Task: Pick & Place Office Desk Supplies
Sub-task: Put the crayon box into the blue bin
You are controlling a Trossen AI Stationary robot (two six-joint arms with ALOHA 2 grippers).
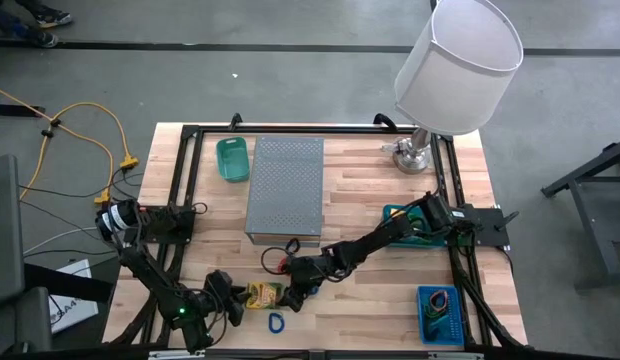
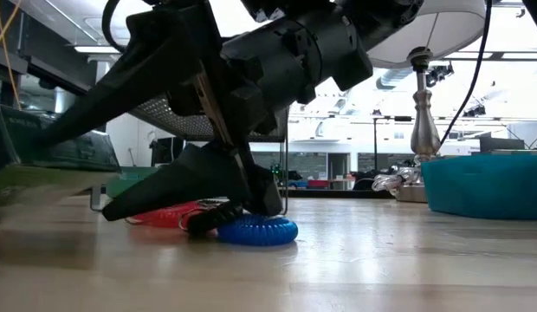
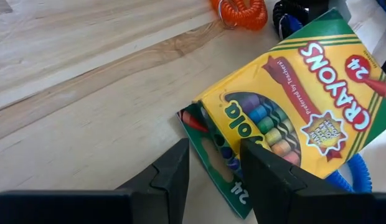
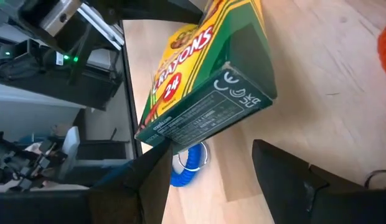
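My left claw [image 3: 211, 168] sits low over the front of the pale wooden table [image 1: 390, 185], its two dark fingers [image 3: 171, 177] parted, with one end of the yellow and green cardboard crayon box [image 3: 292, 112] between them. From my wrist I cannot tell whether the pads actually press on the box or only bracket it. Seen from above, the crayon box [image 1: 262, 294] lies just ahead of my left claw [image 1: 235, 300], between it and my right claw [image 1: 295, 293].

My right claw [image 4: 208, 180] comes in from the other side with its fingers partly open and nothing held; the crayon box [image 4: 205, 81] rises tilted just past its fingertips, green end panel facing me.

A blue coiled loop of plastic cord [image 1: 276, 322] lies on the wood just beside the box, on the near side of both claws; from my left wrist it [image 3: 361, 177] peeks out from under the box's corner, and from my right wrist it [image 4: 190, 165] shows under the box's lower edge. At table height the blue coil [image 2: 255, 230] rests flat by my dark fingers. Beyond the box from my left claw lies an orange-red coiled cord [image 3: 240, 11], well clear of my fingers; in the level view it [image 2: 169, 214] lies behind the blue one.
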